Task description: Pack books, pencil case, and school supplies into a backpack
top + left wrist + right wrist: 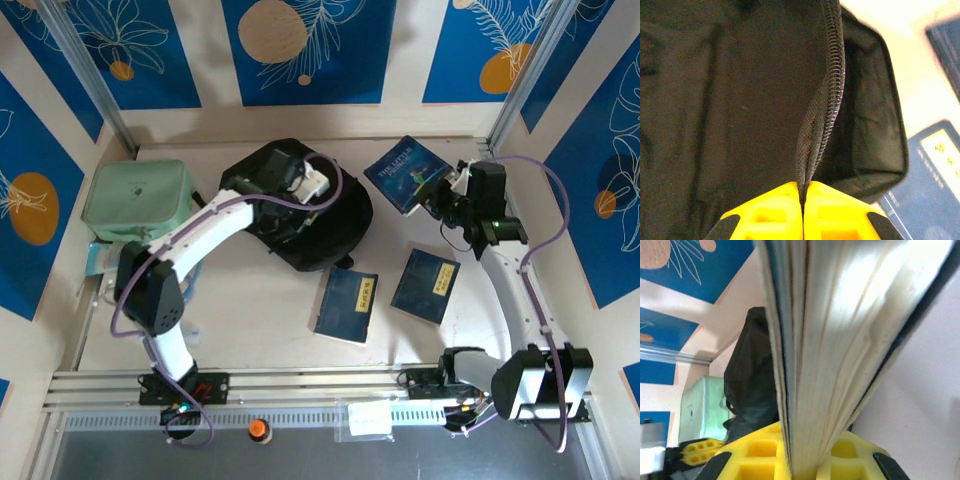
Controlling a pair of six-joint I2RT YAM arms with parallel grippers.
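The black backpack (340,215) lies at the back centre of the table. My left gripper (295,195) is over it, shut on the backpack's zipper edge (827,115), with the yellow pads pinching the fabric (802,200). My right gripper (440,195) is shut on the illustrated "The Little Prince" book (405,172) and holds it up at the back right. The book's page edges (840,340) rise from between the yellow pads (810,465). Two plain dark blue books (346,305) (425,285) lie flat on the table in front. One of them (935,185) shows beside the backpack in the left wrist view.
A mint-green soft case (135,200) sits at the back left against the wall and shows again as the same case (700,405). Blue-patterned walls close in three sides. On the near rail lie a small orange object (258,428) and a clear plastic bag (368,418).
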